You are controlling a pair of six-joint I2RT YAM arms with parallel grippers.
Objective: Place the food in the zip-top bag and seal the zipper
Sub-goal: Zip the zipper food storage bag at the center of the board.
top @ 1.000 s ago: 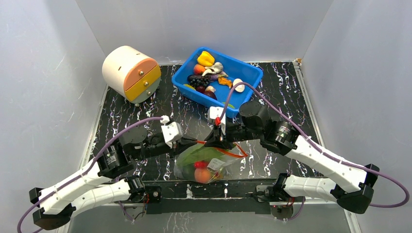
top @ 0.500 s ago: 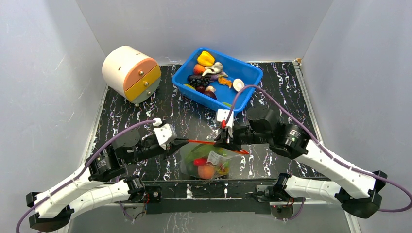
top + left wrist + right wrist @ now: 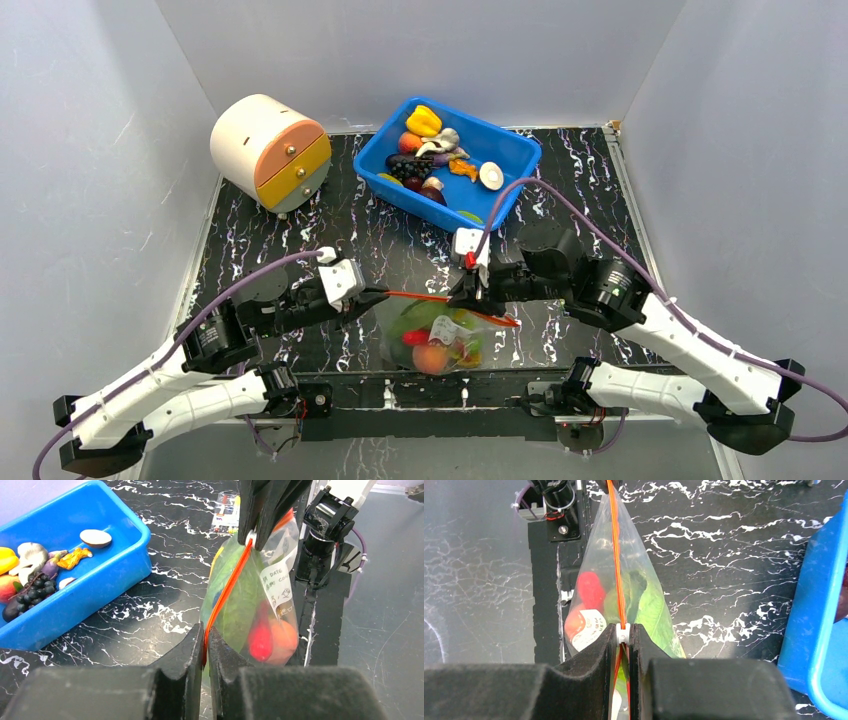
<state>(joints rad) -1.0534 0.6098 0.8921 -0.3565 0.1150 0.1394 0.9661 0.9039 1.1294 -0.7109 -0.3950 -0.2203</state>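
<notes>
The zip-top bag hangs between both grippers over the table's front edge. Inside it is food: green leaves, a red chili and an orange peach. The orange-red zipper runs taut along the bag's top. My left gripper is shut on the zipper's left end. My right gripper is shut on the zipper's white slider, partway along the strip. Ahead of the slider the zipper looks pressed into one line; behind it the two strips part.
A blue bin with several more toy foods stands at the back centre, close behind my right arm. A round cream drawer unit sits at the back left. The arm bases' black mount lies just under the bag.
My right gripper has moved right along the zipper. My left gripper has drawn back slightly to the left, keeping the strip straight. The bag has shifted slightly right.
</notes>
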